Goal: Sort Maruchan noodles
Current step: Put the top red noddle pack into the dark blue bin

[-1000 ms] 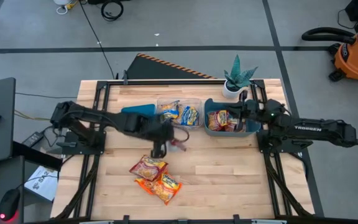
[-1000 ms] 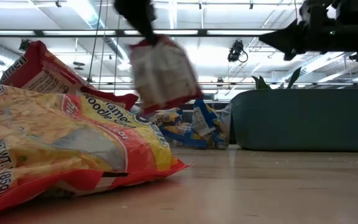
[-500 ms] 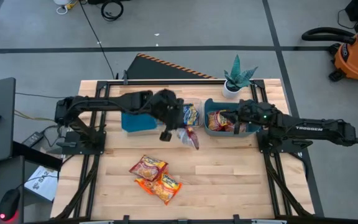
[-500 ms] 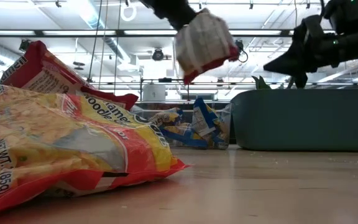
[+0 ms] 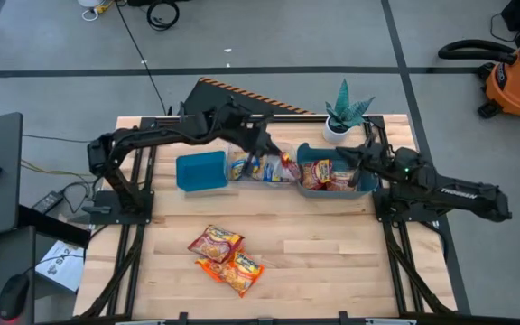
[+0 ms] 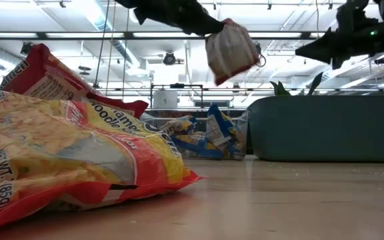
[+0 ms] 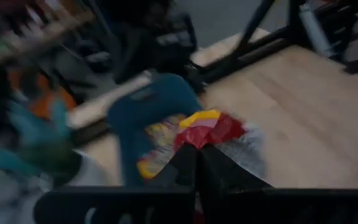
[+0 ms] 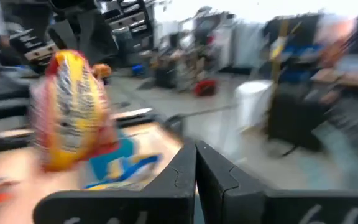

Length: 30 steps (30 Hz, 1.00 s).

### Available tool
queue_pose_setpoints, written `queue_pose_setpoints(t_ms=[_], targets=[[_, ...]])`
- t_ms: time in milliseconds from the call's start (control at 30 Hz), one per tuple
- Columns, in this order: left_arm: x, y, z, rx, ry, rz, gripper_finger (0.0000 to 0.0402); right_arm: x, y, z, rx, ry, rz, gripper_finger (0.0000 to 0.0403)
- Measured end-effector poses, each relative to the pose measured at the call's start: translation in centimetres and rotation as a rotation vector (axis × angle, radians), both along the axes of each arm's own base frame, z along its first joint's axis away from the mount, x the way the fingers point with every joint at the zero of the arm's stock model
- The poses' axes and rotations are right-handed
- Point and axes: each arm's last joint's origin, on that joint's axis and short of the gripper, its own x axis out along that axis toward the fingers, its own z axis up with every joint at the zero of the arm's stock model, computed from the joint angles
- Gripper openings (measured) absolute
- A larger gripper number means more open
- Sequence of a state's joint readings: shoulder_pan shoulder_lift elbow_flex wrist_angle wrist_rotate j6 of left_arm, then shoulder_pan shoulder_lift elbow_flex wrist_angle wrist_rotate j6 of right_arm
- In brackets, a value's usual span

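- Noodles, held packet (image 6: 231, 50): red-edged w/ a pale face; pinched in the left gripper (image 5: 281, 159), up in the air above the gap between the clear bin (image 5: 262, 165) and the right teal bin (image 5: 368, 185). In the left wrist view the packet (image 7: 211, 130) shows red and yellow right at the closed fingers (image 7: 185, 168).
- Table (image 5: 332, 253): light wood, black frame rails along both sides.
- Left arm (image 5: 161, 135): reaches from the table's left edge across the back to the middle bins; gripper clamped tight on the packet.
- Right arm (image 5: 450, 190): lies along the right side, pointing toward the middle; right gripper (image 5: 365, 155) over the right teal bin, fingers (image 8: 194, 171) pressed together w/ nothing between them.
- Right teal bin: holds several red-orange packets (image 5: 325, 172).
- Clear bin: middle of the back row, holds blue-and-yellow packets (image 5: 246, 166).
- Left teal bin (image 5: 200, 171): left of the clear bin; contents can't be told.
- Loose packets (image 5: 227, 260): two, orange-red and yellow, overlapping on the bare wood near the front, well apart from the bins; they fill the low view's left side (image 6: 65, 160).
- Plant (image 5: 347, 110): spiky green, white pot, back edge just behind the right teal bin.
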<state>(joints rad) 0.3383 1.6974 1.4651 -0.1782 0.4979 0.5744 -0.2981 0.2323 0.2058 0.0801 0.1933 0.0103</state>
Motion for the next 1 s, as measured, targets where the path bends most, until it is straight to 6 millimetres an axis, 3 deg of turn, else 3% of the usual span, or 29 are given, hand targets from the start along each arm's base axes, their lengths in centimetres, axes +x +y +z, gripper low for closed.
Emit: queue_pose_setpoints(t_ms=[133,233,433,600,800,1000], targets=[[-0.1,1.8,0.4,0.166,-0.098,-0.002,0.0007,-0.3,-0.2,0.7,-0.172,0.022,-0.106,0.0013],[-0.1,3.3,0.4,0.195,-0.142,0.035,0.0007,-0.4,-0.2,1.4,-0.236,-0.016,-0.133,0.0015],[-0.3,5.6,1.5,-0.006,-0.261,0.168,0.0007,-0.8,-0.5,2.7,-0.139,-0.226,-0.254,0.001],[0.2,6.3,1.8,-0.11,-0.348,0.191,0.0007,-1.1,-1.1,2.7,-0.023,-0.291,-0.36,0.0009],[3.5,5.4,-1.2,-0.3,-0.351,0.109,0.0007,-0.7,-2.0,2.4,0.034,-0.274,-0.395,0.0009],[7.9,3.9,-3.8,-0.366,-0.292,0.033,0.0007,-0.6,-2.5,4.6,-0.041,-0.174,-0.422,0.0009]])
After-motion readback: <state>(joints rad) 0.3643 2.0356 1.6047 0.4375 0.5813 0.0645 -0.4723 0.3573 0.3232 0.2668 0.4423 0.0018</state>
